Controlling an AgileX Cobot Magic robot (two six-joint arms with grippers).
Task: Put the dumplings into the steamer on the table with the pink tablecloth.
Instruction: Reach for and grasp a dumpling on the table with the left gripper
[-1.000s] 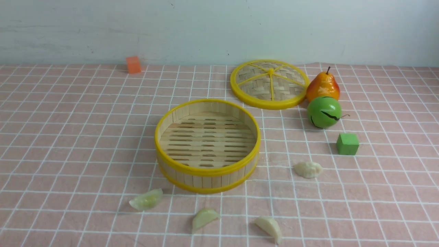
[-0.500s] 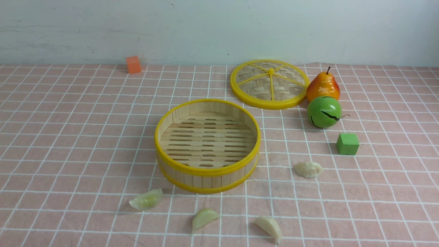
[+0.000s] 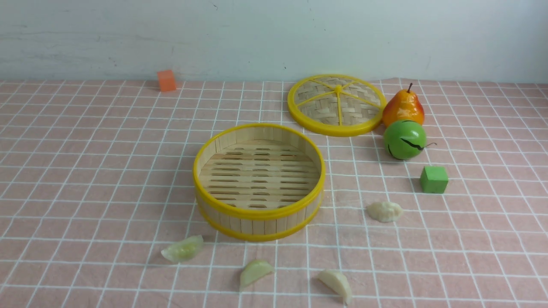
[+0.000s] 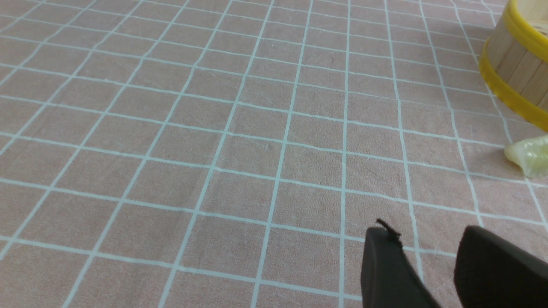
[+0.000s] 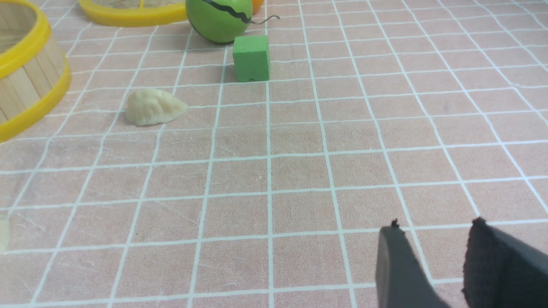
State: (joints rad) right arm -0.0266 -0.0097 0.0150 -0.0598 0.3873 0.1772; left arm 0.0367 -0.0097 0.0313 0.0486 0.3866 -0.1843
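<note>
1. One pink cloth [image 3: 85, 171] with white squares covers the whole table [image 3: 492, 239]. A pale wall [image 3: 257, 34] stands at the back.
2. The steamer [image 3: 257, 212] sits in the middle of the cloth. Its open side faces up and it is empty.
3. Four dumplings lie on the cloth, all outside the steamer. Going from the steamer, one is at 7 o'clock [image 3: 183, 249], one at 6 o'clock [image 3: 254, 272], one at 5 o'clock [image 3: 337, 283] and one at 4 o'clock [image 3: 385, 211].
4. The lid [image 3: 337, 105] lies flat at 1 o'clock from the steamer. A pear [image 3: 403, 107] stands just beside the lid, and a green ball [image 3: 404, 139] sits just beside the pear. A green cube [image 3: 433, 179] is at 3 o'clock. An orange cube [image 3: 166, 80] is at 11 o'clock, close to the wall.
5. The left gripper [image 4: 426, 233] hangs over bare cloth. Its two dark fingers are apart with nothing between them. The greenish dumpling [image 4: 528, 154] lies well apart from it, near the steamer wall.
6. The right gripper [image 5: 434, 226] hangs over bare cloth too. Its fingers are apart and hold nothing. The pale dumpling [image 5: 154, 107] lies well apart from it, between the steamer and the green cube.
</note>
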